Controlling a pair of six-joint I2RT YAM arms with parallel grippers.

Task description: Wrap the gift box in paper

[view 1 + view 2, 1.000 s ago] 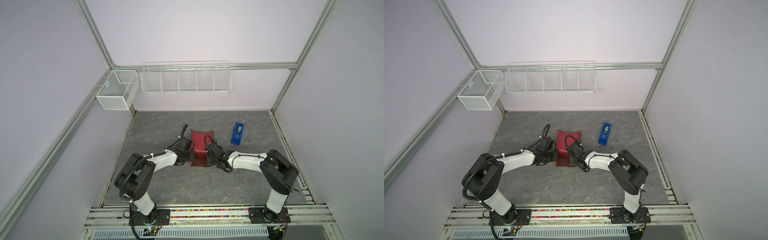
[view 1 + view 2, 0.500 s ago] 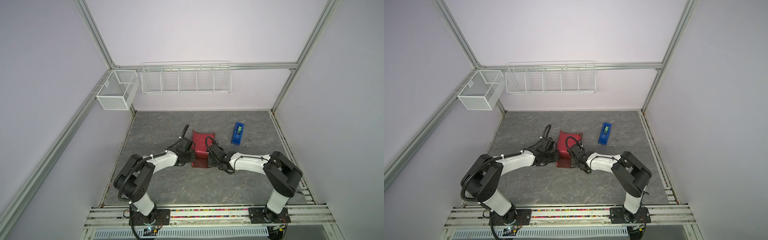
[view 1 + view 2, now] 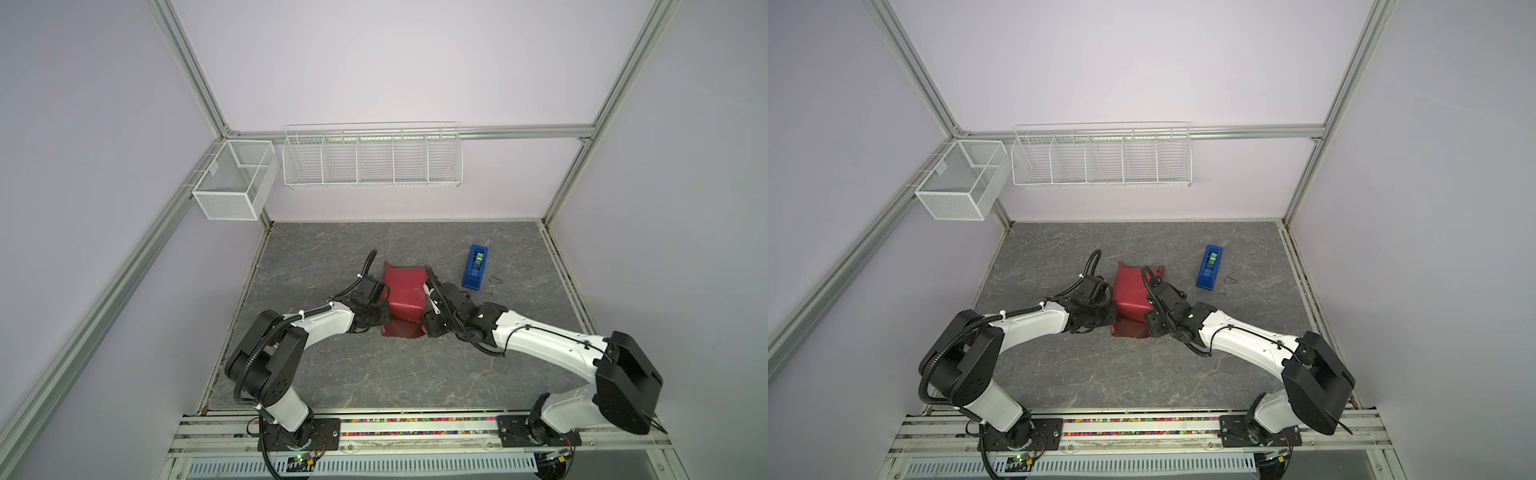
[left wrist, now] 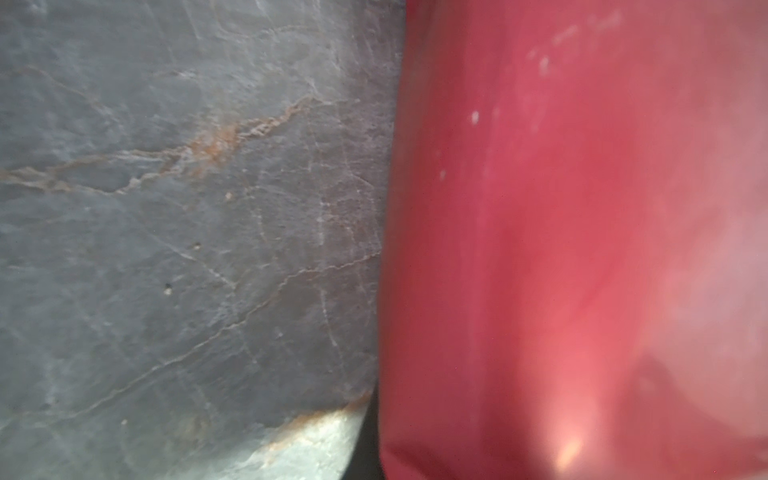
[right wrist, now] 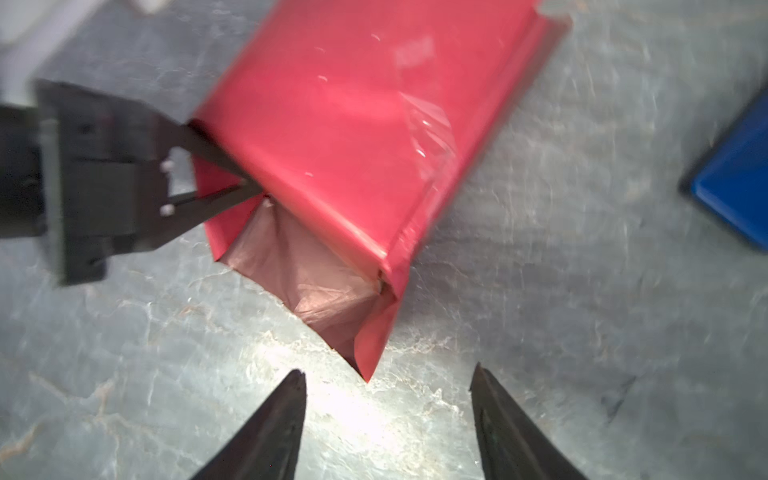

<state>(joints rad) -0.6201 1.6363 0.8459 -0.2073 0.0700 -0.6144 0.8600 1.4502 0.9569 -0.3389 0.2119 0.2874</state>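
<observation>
The red paper is folded round the gift box, which is hidden inside it. A strip of clear tape lies across its top. The near end of the wrap stands open, showing the paper's pale inner side. My left gripper is shut on a fold of the paper at that end's left corner. In the left wrist view the paper fills half the picture and no fingers show. My right gripper stands open just short of the paper's pointed flap, holding nothing.
A blue tape dispenser lies to the right of the wrapped box on the grey table. Two white wire baskets hang on the back and left walls.
My right gripper has opened and drawn back to the right, off the paper's near end. The left gripper has stayed at the paper's left corner.
</observation>
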